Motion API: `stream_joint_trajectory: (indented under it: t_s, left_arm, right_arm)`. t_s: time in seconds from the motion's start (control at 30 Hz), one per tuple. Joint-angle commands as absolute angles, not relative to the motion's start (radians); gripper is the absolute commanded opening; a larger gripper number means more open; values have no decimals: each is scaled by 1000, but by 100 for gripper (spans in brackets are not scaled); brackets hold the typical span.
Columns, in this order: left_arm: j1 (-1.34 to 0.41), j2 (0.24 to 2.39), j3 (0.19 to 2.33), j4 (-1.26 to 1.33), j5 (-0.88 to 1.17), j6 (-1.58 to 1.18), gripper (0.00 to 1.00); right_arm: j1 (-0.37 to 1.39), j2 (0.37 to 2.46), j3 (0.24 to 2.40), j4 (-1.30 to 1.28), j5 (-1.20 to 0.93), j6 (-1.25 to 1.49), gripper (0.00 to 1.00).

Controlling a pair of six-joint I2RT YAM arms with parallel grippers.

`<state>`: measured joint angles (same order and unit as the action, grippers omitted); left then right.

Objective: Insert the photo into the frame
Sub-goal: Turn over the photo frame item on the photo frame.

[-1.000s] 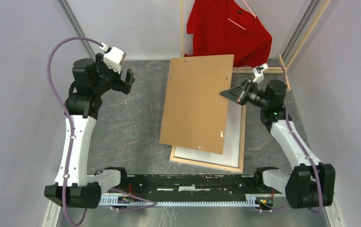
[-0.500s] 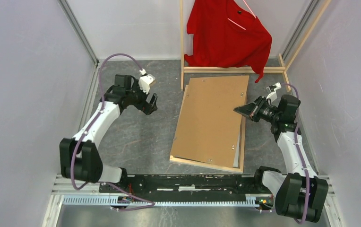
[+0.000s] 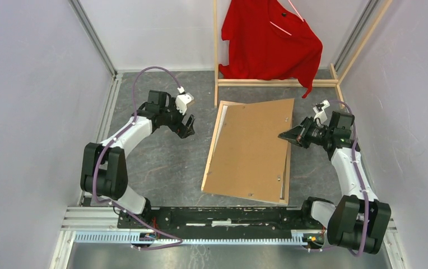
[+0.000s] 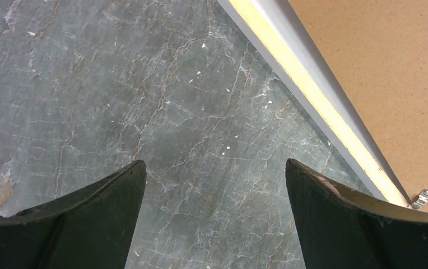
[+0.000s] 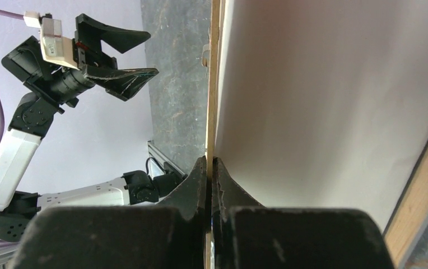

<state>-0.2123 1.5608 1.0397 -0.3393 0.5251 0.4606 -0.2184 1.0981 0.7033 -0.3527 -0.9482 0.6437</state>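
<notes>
Top external: frame [image 3: 285, 185] lengthwise near-to-far, far end rightward.

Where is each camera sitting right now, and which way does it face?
Top external: above, behind the bases, looking down on table, backing board, frame, left gripper, right gripper.
Left wrist: above the table, looking down through the open left gripper at the frame's rim.
Right wrist: level with the board's edge, looking along it; right gripper shut on it.
Shared: all show the board; top and right wrist show the left gripper.

Photo [image 5: 335, 101] mostly beneath the backing board [image 3: 254, 148]
</notes>
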Motion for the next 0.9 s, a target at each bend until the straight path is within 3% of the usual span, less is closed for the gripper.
stream_joint_trajectory:
  t_s: [0.0, 0.17, 0.5, 0.73, 0.87]
  left_arm:
    - [-227, 1566, 1016, -280, 567, 515, 100]
    - [-253, 1592, 1003, -252, 557, 517, 100]
    - [-303, 1651, 1016, -261, 565, 527, 90]
    - [-352, 1718, 1076, -306, 598, 489, 70]
    - [-382, 1755, 1096, -313, 594, 470, 65]
  right_arm:
    - [-223, 1116, 780, -408, -958, 561, 0]
    - [-223, 1151, 770, -352, -957, 590, 0]
    - [-223, 1266, 794, -250, -1003, 603, 0]
    - [-222, 1302, 808, -204, -1028, 624, 0]
    - [-223, 1312, 816, -198, -1043, 622, 0]
